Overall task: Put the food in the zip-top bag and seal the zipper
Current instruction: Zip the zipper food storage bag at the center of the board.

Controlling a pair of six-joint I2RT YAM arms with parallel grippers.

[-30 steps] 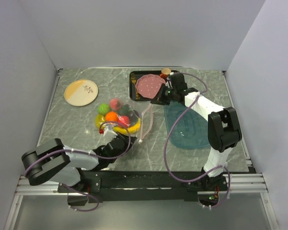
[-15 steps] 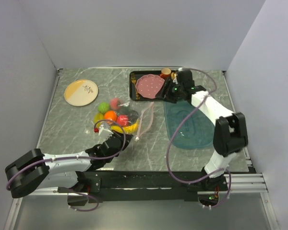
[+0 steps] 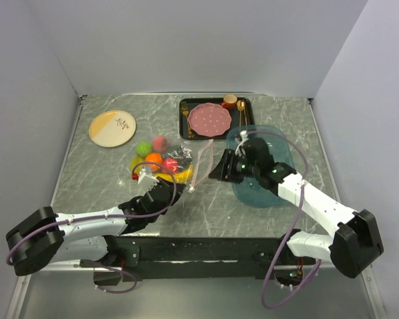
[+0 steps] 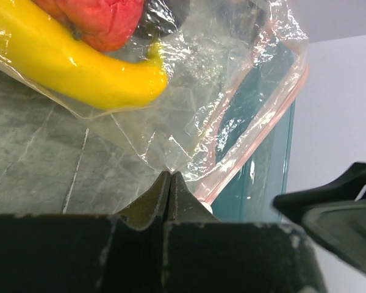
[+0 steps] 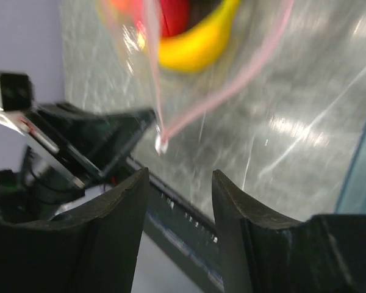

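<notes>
Plastic toy fruits (image 3: 161, 163) bagged in crinkly clear zip-top bag (image 4: 232, 79); pale pink zipper strip (image 4: 259, 133) unsealed; left end effector (image 4: 169, 176) pinches bag, right end effector (image 5: 178, 177) gapes empty.

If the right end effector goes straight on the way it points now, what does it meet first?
The right end effector, open, most likely meets the zipper of the zip-top bag first; depth is unclear.

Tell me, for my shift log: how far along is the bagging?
Done: the banana and strawberry lie inside the bag; whether the lime and peach are inside is unclear. In hand: the left fingers pinch the bag's edge, and the open right fingers hover by the zipper. Left: the mouth gapes, so sealing is not yet done.
</notes>
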